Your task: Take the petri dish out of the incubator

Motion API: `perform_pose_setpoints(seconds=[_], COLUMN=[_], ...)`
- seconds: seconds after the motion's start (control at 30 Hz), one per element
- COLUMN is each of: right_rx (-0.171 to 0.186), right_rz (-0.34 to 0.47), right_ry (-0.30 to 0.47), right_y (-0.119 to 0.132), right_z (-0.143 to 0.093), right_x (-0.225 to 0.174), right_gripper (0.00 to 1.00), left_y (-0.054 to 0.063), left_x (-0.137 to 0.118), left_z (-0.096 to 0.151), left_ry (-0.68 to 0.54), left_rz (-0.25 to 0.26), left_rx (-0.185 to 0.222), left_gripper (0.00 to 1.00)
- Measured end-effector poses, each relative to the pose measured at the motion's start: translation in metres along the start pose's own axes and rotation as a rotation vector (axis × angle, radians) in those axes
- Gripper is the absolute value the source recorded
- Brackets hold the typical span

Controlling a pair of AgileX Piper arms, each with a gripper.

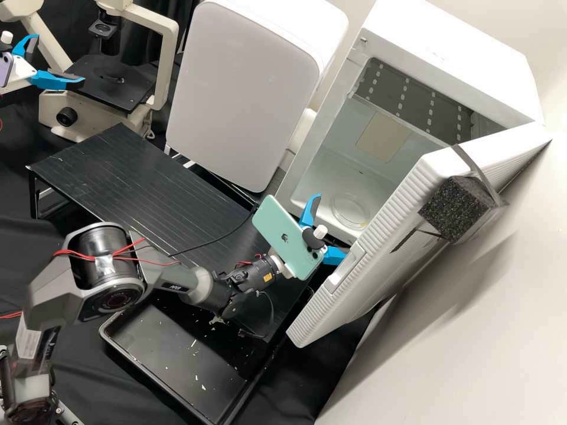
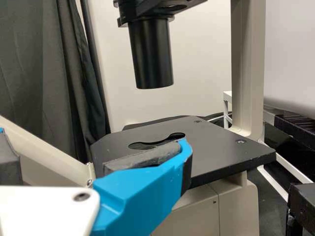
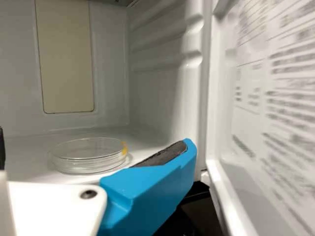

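1. The white incubator (image 1: 440, 50) stands with its door (image 1: 407, 248) open. The petri dish (image 3: 88, 156) is inside, resting flat on the incubator floor.
2. The dish is round and clear, with several rims showing one above another and a yellow mark at its edge. I cannot tell whether it has anything in it.
3. Also inside the incubator are a beige panel (image 1: 384, 137) on one wall and a dark grey slotted panel (image 1: 407, 97) near the top. Printed text covers the door's inner face.
4. The right gripper (image 1: 332, 226) is at the incubator's opening, near the door's edge. Its two fingers are spread apart with nothing between them, and they do not touch the dish.
5. The left gripper (image 1: 60, 58) is by the microscope (image 1: 50, 109), beside the flat black stage (image 2: 221, 147). Its fingers are also apart, with nothing held.
6. A shallow black tray (image 1: 155, 386) lies partly beneath the right arm, holding small pale scraps.
7. A long black raised platform (image 1: 130, 171) stands between the microscope and the right arm. Behind it is a closed, pale box-like unit (image 1: 242, 88).
8. A black foam block (image 1: 456, 209) is strapped to the door's outer side.
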Motion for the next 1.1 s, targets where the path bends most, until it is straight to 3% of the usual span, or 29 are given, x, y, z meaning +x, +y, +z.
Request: perform_pose_setpoints(seconds=[0.5,0.73,1.1], right_rx=[-0.007,-0.091,-0.113], right_rz=[-0.039,-0.081,-0.099], right_ry=[0.039,0.002,-0.031], right_y=[-0.012,-0.025,-0.029], right_z=[-0.020,-0.011,-0.001], right_x=[0.020,0.033,0.050], right_gripper=[1.00,1.00,1.00], left_y=[0.000,0.000,0.000], left_x=[0.000,0.000,0.000], left_z=[0.000,0.000,0.000], left_ry=[0.000,0.000,0.000], left_rz=[0.000,0.000,0.000], left_rx=[0.000,0.000,0.000], left_gripper=[1.00,1.00,1.00])
